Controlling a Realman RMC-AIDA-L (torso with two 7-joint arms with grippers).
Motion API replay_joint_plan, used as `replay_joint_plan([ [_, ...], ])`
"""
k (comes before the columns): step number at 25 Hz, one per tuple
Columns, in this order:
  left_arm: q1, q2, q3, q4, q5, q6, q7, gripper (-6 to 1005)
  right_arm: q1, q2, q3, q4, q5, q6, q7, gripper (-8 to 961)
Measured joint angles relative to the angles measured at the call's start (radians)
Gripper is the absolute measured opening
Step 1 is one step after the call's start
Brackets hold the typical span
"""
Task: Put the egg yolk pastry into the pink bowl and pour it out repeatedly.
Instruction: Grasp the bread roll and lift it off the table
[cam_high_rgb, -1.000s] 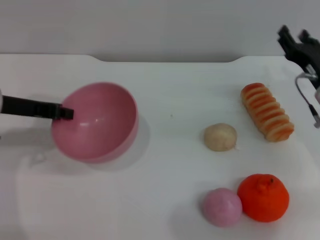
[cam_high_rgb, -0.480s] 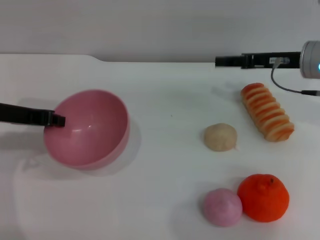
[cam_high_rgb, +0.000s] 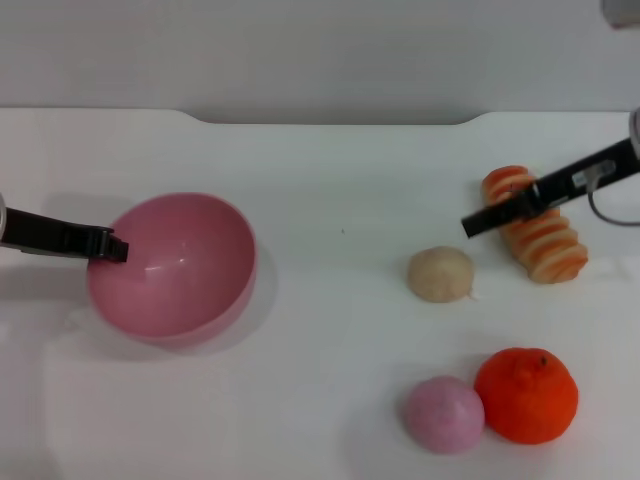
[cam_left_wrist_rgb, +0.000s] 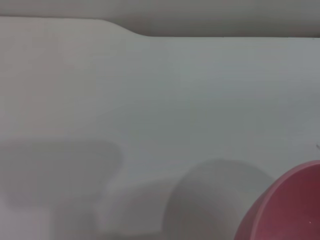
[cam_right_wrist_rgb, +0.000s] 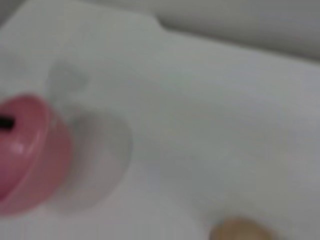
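Now | pink bowl: empty, rim pinched by left end effector | egg yolk pastry: on table

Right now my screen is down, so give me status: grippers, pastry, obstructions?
Left gripper at pink bowl rim. Right gripper above table, near egg yolk pastry. Pastry on table, bowl empty. Bread roll beside right gripper.

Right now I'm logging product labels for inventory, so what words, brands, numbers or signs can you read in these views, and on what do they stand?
None can be read.
The pink bowl, held at its rim by the left gripper, is plain.
The egg yolk pastry, bread roll, orange and pink ball carry no print.
The right gripper shows no legible marking.
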Motion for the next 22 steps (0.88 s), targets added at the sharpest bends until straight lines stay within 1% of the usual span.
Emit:
replay_joint_plan([
  [3,-0.004,0.000,0.000,0.001,-0.005,-0.002,0.000,14,0.000,0.004,-0.043,0.040,-0.016,0.023,0.002,614],
  [6,-0.006,0.000,0.002,0.002,-0.007,-0.003,0.000,14,0.005,0.007,-0.101,0.120,-0.021,0.100,0.003,614],
  [9,-0.007,0.000,0.007,0.003,-0.009,-0.006,0.000,15,0.009,0.011,-0.149,0.171,-0.021,0.177,0.005,614],
  [13,-0.007,-0.001,0.009,0.003,-0.015,-0.008,0.001,15,0.015,0.015,-0.213,0.214,-0.015,0.270,0.016,613],
  [19,-0.007,-0.001,0.010,0.003,-0.016,-0.010,0.001,16,0.047,0.016,-0.305,0.304,0.002,0.395,0.029,608],
  [22,-0.008,-0.001,0.010,0.002,-0.017,-0.010,0.000,16,0.050,0.016,-0.327,0.310,0.009,0.409,0.026,599],
])
